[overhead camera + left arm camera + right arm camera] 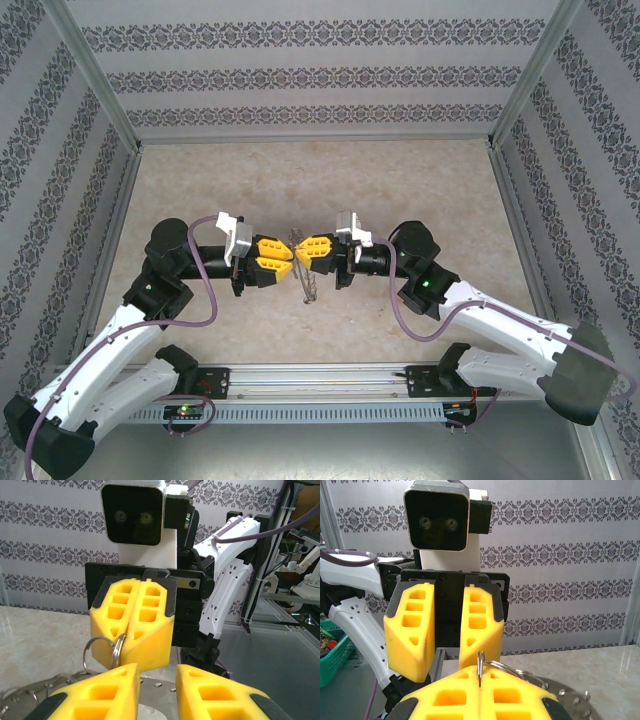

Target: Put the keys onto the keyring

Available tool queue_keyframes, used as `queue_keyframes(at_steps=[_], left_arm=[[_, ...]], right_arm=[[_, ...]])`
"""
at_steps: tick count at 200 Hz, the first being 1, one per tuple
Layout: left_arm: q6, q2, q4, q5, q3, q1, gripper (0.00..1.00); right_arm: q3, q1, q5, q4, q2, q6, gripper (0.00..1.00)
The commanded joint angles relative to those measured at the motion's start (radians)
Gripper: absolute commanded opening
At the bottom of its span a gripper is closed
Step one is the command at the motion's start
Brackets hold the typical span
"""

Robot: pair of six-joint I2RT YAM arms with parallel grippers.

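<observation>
Meeting tip to tip, centre of top view.
Pinching keyring (35,692) loop in shut right claw (125,660); holding left claw (441,669) narrowly parted just beside.

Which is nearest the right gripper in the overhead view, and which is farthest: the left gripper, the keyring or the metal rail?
1. keyring, at the right gripper's fingertips.
2. left gripper, just across, on the left.
3. metal rail, along the near edge.
</observation>
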Motion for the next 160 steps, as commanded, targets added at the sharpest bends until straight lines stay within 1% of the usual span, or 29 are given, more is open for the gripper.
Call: queue_keyframes(at_steps=[1, 44, 88, 93, 160], left_arm=[[-0.006, 0.002, 0.051, 0.004, 0.008, -0.014, 0.25], [0.005, 0.015, 0.033, -0.012, 0.006, -0.015, 0.22], [0.007, 0.015, 0.037, -0.024, -0.006, -0.015, 0.22], [0.006, 0.015, 0.040, -0.025, -0.008, -0.015, 0.22], [0.013, 0.016, 0.050, -0.038, -0.015, -0.015, 0.23]], right_arm=[[-0.001, -0.006, -0.026, 0.088, -0.007, 0.017, 0.00], [-0.014, -0.009, -0.015, 0.101, -0.027, 0.018, 0.00], [-0.019, -0.010, -0.020, 0.117, -0.026, 0.032, 0.00], [-0.019, -0.010, -0.021, 0.139, -0.026, 0.033, 0.00], [-0.022, -0.012, -0.027, 0.148, -0.029, 0.044, 0.00]])
